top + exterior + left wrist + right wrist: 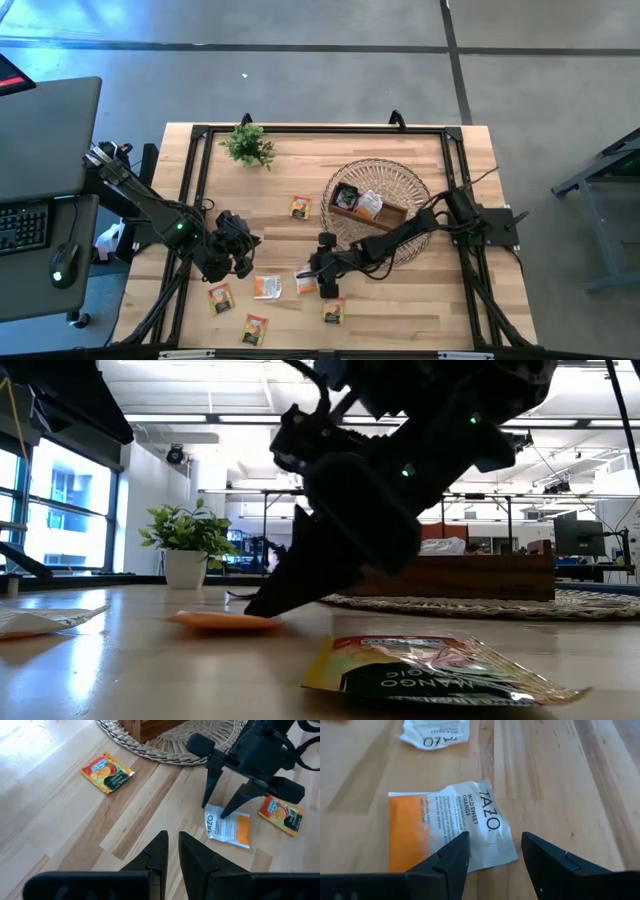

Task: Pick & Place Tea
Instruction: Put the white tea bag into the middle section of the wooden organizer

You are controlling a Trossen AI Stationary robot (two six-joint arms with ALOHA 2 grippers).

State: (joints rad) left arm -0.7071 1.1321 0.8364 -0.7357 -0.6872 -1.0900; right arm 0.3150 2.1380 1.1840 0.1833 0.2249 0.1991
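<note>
A white-and-orange tea packet point(450, 827) lies flat on the wooden table point(420, 300), left of the wicker basket point(400, 180). My right gripper point(495, 840) stands open and low over the packet's white end, one finger above the packet and one beside its edge. More tea packets lie flat nearby: a second white one point(267, 287), mango ones point(333, 311) point(220, 297) point(255, 328) and one farther off point(300, 206). My left gripper point(173, 837) hovers above the table to the left with only a narrow gap between its fingers, which hold nothing. My right gripper comes slanting down from the table's right side at the packet's white end point(490, 827). One finger point(452, 855) stands over the packet and the other beside its edge. Whether either finger touches it, I cannot tell.
A brown wooden tray point(385, 215) with packets in it sits on the wicker basket. A small green plant point(249, 145) stands at the far left of the table. A desk with a keyboard point(25, 225) stands beyond the table's left edge.
</note>
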